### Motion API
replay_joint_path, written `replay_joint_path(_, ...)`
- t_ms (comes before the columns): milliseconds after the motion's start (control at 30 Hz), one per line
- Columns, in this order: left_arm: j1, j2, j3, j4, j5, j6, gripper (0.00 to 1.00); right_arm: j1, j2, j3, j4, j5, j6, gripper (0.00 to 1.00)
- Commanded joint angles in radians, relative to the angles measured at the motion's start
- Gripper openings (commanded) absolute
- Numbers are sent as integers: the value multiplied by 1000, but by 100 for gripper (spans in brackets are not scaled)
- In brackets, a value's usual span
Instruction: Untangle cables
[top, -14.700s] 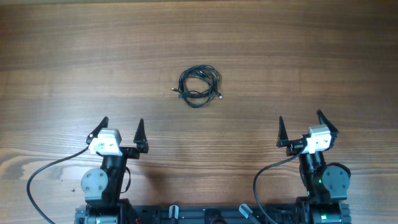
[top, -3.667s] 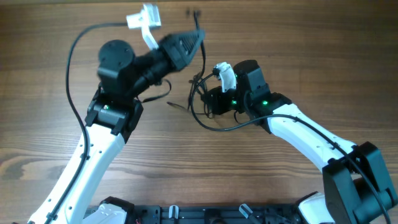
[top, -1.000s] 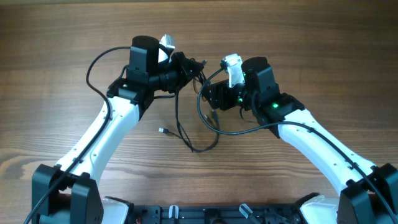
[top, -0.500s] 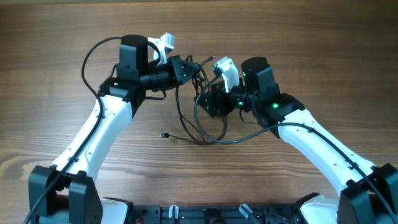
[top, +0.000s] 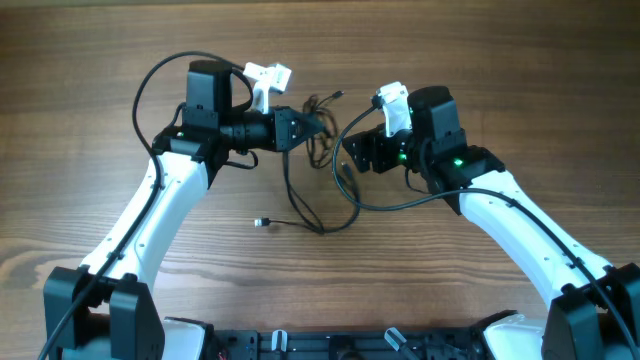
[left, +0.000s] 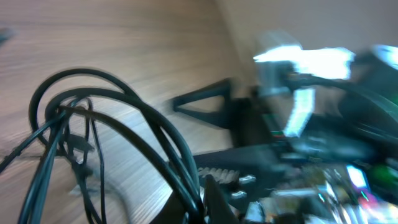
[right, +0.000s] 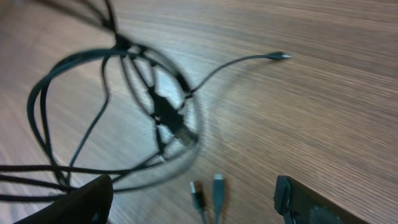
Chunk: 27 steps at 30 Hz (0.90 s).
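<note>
On the wooden table (top: 520, 60), a loose plug (top: 262, 222) marks the cables' lowest left end, at about 7 o'clock from the left gripper (top: 305, 127). That gripper points toward 3 o'clock and is clamped on the cables (top: 320, 102). In the left wrist view the dark strands (left: 124, 93) arch up and over, then run down into the pinch at the bottom edge beside one finger (left: 217, 202). From the grip a long strand drops toward 6 o'clock and curls into a loop on the wood. The right gripper (top: 358, 158) faces 9 o'clock with its fingers (right: 87, 199) spread wide, gripping nothing. The knotted part (right: 165, 112) lies ahead of it at 11 o'clock, and two plugs (right: 206, 190) lie between the fingers. A thin lead (right: 249, 59) trails toward 1 o'clock.
</note>
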Motion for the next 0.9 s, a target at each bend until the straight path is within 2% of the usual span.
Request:
replay_joint_path(0,4,2,5,103,298,6,4,1,-10,7,3,-125,-103,85)
replay_joint_path(100,4,2,5,126,357,-32,4,1,-10,7,18,-127,-126,85)
replay_joint_path(267,4,2,5,125,437,-32,4,1,-10,7,96,-127,-125,82)
replay_joint_path(400,4,2,5,125,489,-37,4,1,-10,7,165,-127,-122,62)
replay_joint_path(533,4,2,5,125,487,-39,4,1,-10,7,171,-127,-106,32)
replay_joint_path(567,4,2,5,125,475,-39,4,1,-10,7,171,-127,-89,28)
replay_joint_path(733,4,2,5,111,353,-39,4,1,-10,7,171,-128,-87,24)
replay_joint_path(867,4,2,5,87,283,-39,4,1,-10,7,176,-135,-83,28)
